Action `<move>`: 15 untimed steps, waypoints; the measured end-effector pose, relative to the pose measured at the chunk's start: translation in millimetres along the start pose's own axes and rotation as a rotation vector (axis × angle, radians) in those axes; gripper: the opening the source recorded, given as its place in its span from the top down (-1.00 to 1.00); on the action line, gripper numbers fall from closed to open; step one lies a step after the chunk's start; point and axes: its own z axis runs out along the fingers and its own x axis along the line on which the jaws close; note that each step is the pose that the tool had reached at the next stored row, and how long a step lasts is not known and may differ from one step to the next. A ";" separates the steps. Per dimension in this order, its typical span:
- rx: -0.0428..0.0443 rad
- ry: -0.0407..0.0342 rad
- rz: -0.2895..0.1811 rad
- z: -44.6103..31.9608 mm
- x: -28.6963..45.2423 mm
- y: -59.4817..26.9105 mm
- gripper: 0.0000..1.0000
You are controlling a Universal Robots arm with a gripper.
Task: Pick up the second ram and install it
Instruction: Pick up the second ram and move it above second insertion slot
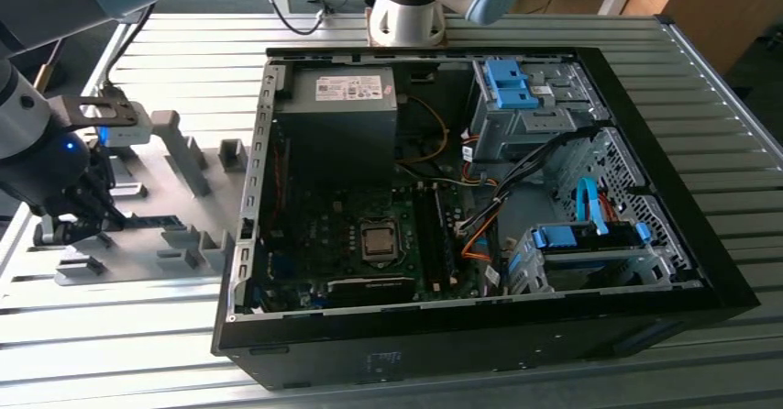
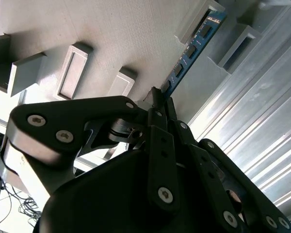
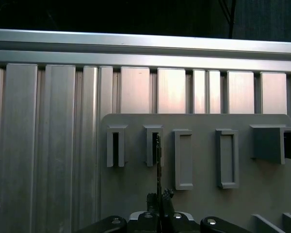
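The second ram (image 2: pixel 194 46) is a thin blue-green strip with dark chips. It is held on edge just above the grey fixture plate (image 2: pixel 116 39), and its far end is over a slotted grey block (image 2: pixel 235 46). My gripper (image 2: pixel 157 97) is shut on the near end of the strip. In the first wrist view the ram (image 3: pixel 158 160) appears edge-on, running from a slotted block down to my gripper (image 3: pixel 160 196). In the exterior view my gripper (image 1: pixel 76 212) is low over the fixture plate (image 1: pixel 183 184) at the exterior view's left, with the ram (image 1: pixel 141 218) a dark strip beside it.
An open black computer case (image 1: pixel 685 271) lies to the exterior view's right of the fixture, showing the motherboard with long black slots (image 1: pixel 428 235), cables and blue drive cages (image 1: pixel 575 239). Several grey blocks (image 3: pixel 225 158) rise from the fixture plate. The table is ribbed aluminium (image 1: pixel 123 336).
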 end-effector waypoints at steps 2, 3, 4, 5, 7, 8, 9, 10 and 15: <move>0.0000 0.0000 0.000 -0.2 0.0 0.0 0.73; -0.0001 0.0001 0.000 -0.4 0.0 0.0 0.73; -0.0001 0.0001 0.000 -0.8 -0.1 0.0 0.73; -0.0003 0.0003 0.000 -1.4 -0.1 0.1 0.73; -0.0001 0.0001 0.000 -2.5 -0.2 0.1 0.73; -0.0002 0.0001 0.000 -3.3 -0.3 0.1 0.73; -0.0001 0.0001 0.000 -4.3 -0.4 0.1 0.73; 0.0000 0.0000 0.000 -5.3 -0.4 0.2 0.73; 0.0000 0.0000 0.000 -9.3 -0.8 0.3 0.73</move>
